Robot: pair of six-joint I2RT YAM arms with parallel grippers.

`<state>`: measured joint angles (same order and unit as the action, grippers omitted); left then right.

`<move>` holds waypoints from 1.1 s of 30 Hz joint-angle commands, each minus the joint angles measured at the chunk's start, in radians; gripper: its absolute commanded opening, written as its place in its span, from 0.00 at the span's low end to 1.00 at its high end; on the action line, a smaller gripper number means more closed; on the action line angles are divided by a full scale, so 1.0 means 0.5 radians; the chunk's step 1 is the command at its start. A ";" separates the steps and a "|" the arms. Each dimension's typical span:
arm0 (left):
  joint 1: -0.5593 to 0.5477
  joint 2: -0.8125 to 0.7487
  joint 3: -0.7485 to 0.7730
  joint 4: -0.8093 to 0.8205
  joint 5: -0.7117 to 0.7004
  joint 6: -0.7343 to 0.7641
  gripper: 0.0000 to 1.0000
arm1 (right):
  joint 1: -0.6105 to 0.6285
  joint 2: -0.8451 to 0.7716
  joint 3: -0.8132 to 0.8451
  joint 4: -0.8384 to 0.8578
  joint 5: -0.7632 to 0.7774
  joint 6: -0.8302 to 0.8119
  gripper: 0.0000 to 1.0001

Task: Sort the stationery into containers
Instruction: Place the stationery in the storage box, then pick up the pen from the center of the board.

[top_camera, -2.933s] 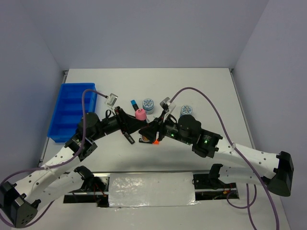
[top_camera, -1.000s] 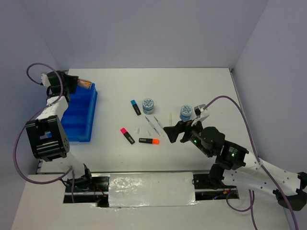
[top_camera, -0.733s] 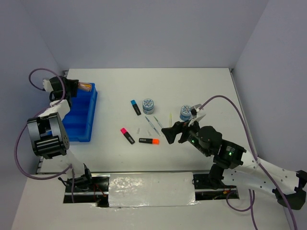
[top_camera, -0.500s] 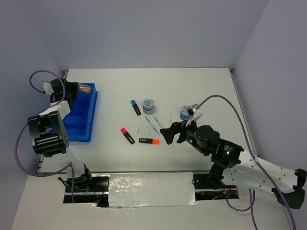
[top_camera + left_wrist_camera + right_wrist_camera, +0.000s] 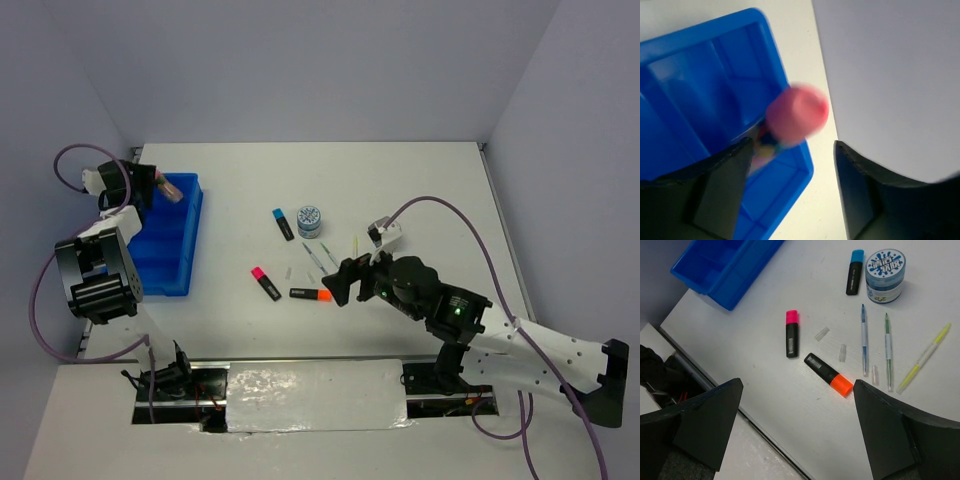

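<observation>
step in hand: drop-off of the pink tube [image 5: 796,114] into the blue tray [image 5: 710,35]. left end effector [image 5: 792,145] has its fingers wide apart. the tube shows blurred in the gap just ahead of the fingertips, over an end compartment. it looks loose rather than clamped. cannot tell whether it touches the tray floor.

right end effector [image 5: 797,390] is wide and empty, hovering above the surface [image 5: 805,300]. orange-capped highlighter [image 5: 829,374] lies just ahead of its fingertips. pink-capped highlighter [image 5: 792,333] lies further ahead, slightly left.

judgement: the next move calls for the right arm to descend straddling the orange-capped highlighter across its narrow width, then close.
</observation>
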<state>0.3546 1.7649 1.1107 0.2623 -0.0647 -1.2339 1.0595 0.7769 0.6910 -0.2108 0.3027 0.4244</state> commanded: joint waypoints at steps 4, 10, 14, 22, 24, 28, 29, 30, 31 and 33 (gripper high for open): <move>0.012 -0.020 0.107 0.015 0.013 -0.008 0.99 | -0.005 0.045 0.118 0.099 -0.068 -0.039 1.00; -0.040 -0.161 0.337 -0.510 -0.036 0.081 0.99 | -0.051 0.231 0.244 -0.090 0.060 -0.020 1.00; -0.092 -0.424 0.540 -1.036 -0.162 0.191 0.99 | -0.204 0.422 0.369 -0.256 0.070 0.074 1.00; -0.417 -1.087 0.326 -1.460 -0.024 0.697 0.99 | -0.554 0.833 0.480 -0.496 0.198 0.231 0.95; -0.567 -1.360 0.096 -1.417 -0.082 0.860 0.99 | -0.665 0.912 0.502 -0.505 0.125 0.201 0.90; -0.871 -1.722 -0.138 -1.622 -0.107 1.148 0.99 | -0.848 1.063 0.493 -0.447 0.018 0.164 0.69; -0.893 -1.774 -0.175 -1.662 -0.086 1.267 0.99 | -0.870 1.094 0.486 -0.413 0.005 0.155 0.65; -0.911 -1.820 -0.218 -1.714 -0.061 1.332 0.99 | -0.895 1.127 0.486 -0.404 -0.013 0.148 0.57; -0.915 -1.900 -0.288 -1.739 -0.018 1.463 0.99 | -0.919 1.222 0.505 -0.386 -0.025 0.124 0.52; -0.915 -1.959 -0.356 -1.803 -0.015 1.562 0.99 | -0.923 1.333 0.563 -0.379 -0.056 0.105 0.43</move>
<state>-0.0967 0.8215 0.9714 -0.5579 -0.0803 -0.6258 0.6067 1.3746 0.9016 -0.4316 0.3088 0.4988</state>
